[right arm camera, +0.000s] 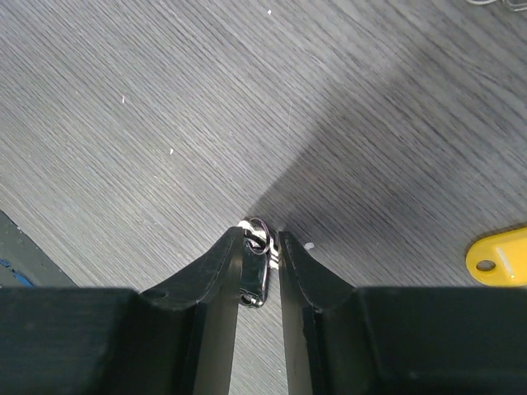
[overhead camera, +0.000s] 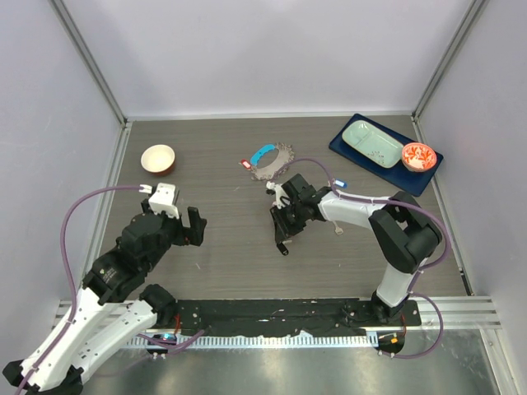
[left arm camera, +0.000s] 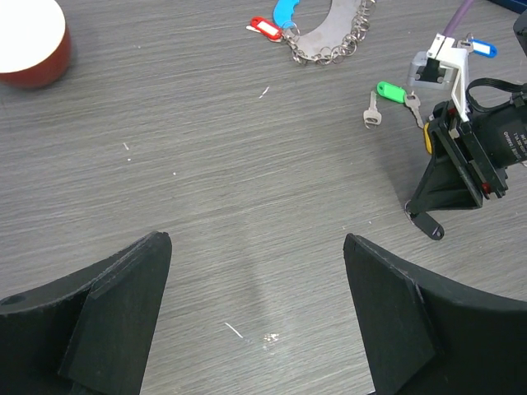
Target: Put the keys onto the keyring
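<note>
The keyring [overhead camera: 276, 161] lies at the table's middle back, a grey chain loop [left arm camera: 329, 41] with a blue strap and red tag. My right gripper [overhead camera: 285, 244] points down at the table in front of it. In the right wrist view its fingers [right arm camera: 262, 247] are closing on a black-headed key [right arm camera: 255, 276] with a small ring. A yellow tag [right arm camera: 498, 257] lies just to its right. A green key [left arm camera: 391, 90], a silver key [left arm camera: 372, 111] and a blue tag [left arm camera: 480, 49] lie near that arm. My left gripper [left arm camera: 257, 243] hovers open over bare table, left of centre.
A white bowl with a red outside [overhead camera: 158, 158] stands at the back left. At the back right a dark blue tray [overhead camera: 350, 152] carries a pale green dish [overhead camera: 372, 142] and a small red bowl [overhead camera: 418, 156].
</note>
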You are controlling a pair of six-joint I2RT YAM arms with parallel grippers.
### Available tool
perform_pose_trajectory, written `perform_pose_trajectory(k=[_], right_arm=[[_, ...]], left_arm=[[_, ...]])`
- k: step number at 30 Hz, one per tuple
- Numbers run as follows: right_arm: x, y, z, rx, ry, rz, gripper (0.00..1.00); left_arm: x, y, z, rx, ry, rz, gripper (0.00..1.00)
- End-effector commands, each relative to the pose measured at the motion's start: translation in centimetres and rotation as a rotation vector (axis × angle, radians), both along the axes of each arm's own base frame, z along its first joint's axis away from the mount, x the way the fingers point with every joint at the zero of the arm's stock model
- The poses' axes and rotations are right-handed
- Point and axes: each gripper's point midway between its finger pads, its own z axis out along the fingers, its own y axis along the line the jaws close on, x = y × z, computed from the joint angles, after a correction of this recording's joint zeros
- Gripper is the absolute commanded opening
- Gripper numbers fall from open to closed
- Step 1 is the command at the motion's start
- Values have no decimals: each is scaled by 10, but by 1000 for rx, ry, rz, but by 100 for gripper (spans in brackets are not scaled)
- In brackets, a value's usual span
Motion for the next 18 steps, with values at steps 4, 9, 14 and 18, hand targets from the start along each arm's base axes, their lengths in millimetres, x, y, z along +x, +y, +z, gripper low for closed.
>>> perform_pose_trajectory(k=[4, 9, 14, 18], right_arm=[[10, 8, 6, 27, -22, 17, 30], [12, 9, 1, 22, -20, 16, 29], [12, 9, -3, 16, -19, 15, 21], [13, 10, 1, 26, -28, 19, 7]], left_arm=[[6, -8, 8, -39, -26, -30, 90], [7, -9, 6, -43, -19, -38, 90], [8, -10, 5, -52, -15, -42, 90], [8, -11, 4, -59, -11, -52, 89]])
